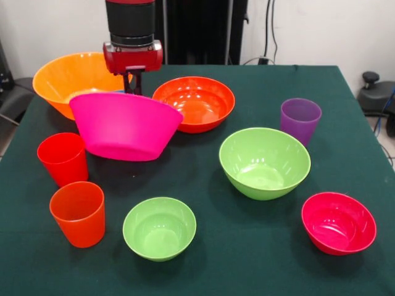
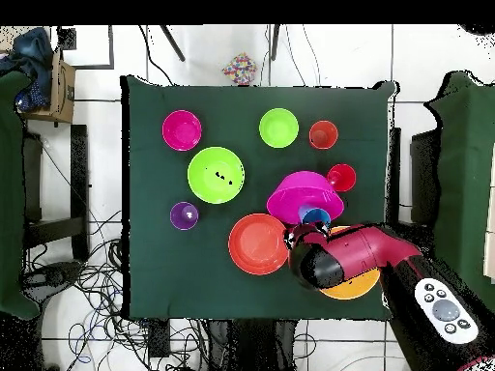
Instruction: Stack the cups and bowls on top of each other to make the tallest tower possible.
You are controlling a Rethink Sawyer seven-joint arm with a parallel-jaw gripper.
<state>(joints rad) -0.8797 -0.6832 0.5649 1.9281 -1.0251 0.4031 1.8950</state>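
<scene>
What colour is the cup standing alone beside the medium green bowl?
Translucent purple cup, clearest in the front view.

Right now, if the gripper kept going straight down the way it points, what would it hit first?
Probably the large pink bowl. The gripper points down just behind that bowl's far rim, and overhead something blue sits inside the bowl beneath it. Depth is unclear; it could instead reach the table between the pink and large orange bowl.

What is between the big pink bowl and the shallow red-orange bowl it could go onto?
Nothing visible. The pink bowl and the red-orange bowl are side by side, with no cup or bowl between them, and the red-orange bowl is empty.
</scene>
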